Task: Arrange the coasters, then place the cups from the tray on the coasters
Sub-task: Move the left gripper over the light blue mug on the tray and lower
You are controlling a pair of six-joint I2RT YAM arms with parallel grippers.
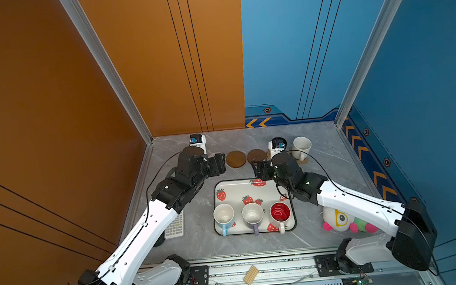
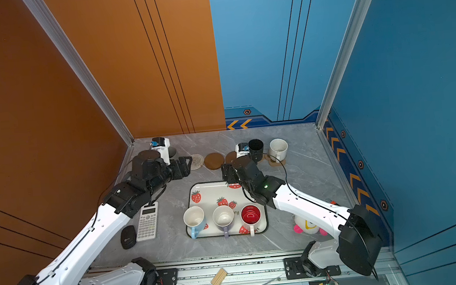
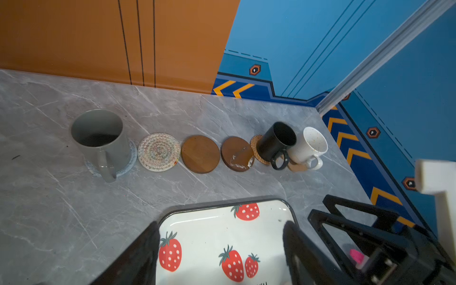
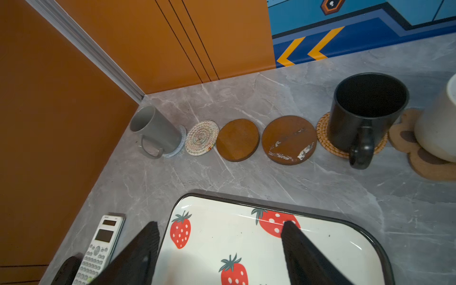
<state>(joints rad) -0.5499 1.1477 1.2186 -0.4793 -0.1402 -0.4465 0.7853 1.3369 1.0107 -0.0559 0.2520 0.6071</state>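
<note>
A grey marbled bench sits boxed in: orange walls at left and far left, blue walls right, aluminium posts between.

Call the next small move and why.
Likely move the left gripper to the blue mug: its jaws are open and empty, the mug stands on the tray's left side, and the bare woven coaster lies nearest that gripper.

6 coasters, 3 with cups

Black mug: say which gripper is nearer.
Right. The right gripper hovers by the tray's far edge, just short of the black mug; the left gripper hangs beside the cream coaster.
</note>
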